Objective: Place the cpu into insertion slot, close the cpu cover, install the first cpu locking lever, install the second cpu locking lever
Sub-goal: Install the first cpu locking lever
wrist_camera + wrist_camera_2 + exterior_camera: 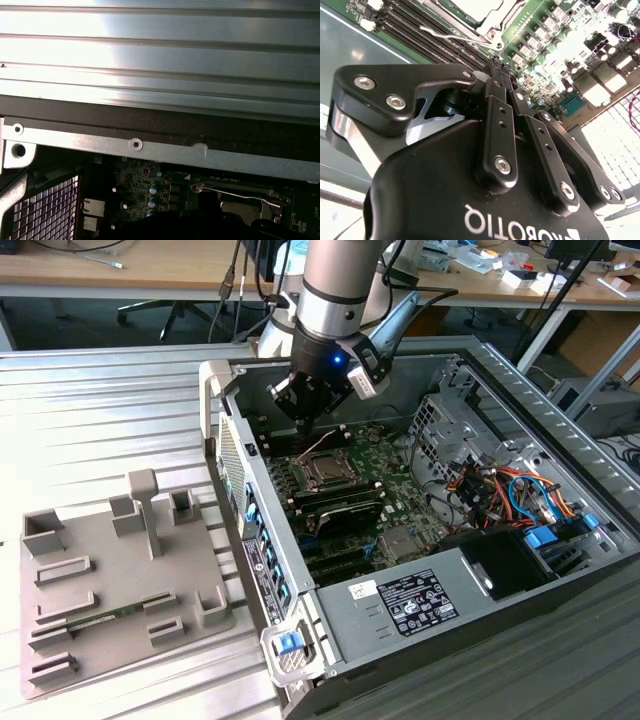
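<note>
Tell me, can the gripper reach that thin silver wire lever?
Probably yes: the open grey computer case leaves the way free, and the gripper hangs close to the thin silver wire lever.

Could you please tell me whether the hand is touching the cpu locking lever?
Cannot tell. In the second wrist view the hand ends just beside the locking lever, but neither contact nor gap shows plainly.

The gripper [496,67] is glossy black with bright metal screws. Just past its tips the motherboard [570,55] shows glossy green, the cpu cover [492,22] dull silvery metal, the locking lever [454,36] thin shiny wire; well apart, the ribbed table [100,410] is brushed, reflective metal
</note>
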Robot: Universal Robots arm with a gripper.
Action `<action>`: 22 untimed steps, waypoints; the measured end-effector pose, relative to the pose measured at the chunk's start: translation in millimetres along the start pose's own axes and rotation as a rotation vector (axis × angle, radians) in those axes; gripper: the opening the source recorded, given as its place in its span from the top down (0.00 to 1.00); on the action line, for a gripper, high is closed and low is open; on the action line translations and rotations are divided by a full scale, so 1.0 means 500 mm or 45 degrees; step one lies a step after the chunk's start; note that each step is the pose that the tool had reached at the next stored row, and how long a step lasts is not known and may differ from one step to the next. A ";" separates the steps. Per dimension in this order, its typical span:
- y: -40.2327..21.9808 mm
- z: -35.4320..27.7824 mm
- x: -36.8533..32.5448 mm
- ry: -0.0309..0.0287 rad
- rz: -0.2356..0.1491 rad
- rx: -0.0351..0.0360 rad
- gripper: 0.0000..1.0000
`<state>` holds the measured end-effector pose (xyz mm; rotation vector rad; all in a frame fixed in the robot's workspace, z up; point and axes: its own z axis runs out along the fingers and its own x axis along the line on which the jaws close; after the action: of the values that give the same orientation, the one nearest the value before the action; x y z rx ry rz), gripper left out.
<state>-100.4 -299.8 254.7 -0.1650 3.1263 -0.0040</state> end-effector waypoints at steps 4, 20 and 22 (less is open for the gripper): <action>0.000 0.007 -0.004 0.0006 -0.002 0.0000 0.89; -0.001 0.030 -0.014 0.0023 -0.002 -0.0005 0.89; 0.000 0.034 -0.016 0.0024 -0.002 -0.0005 0.89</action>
<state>-92.3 -298.9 237.7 -0.1672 3.1280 -0.0036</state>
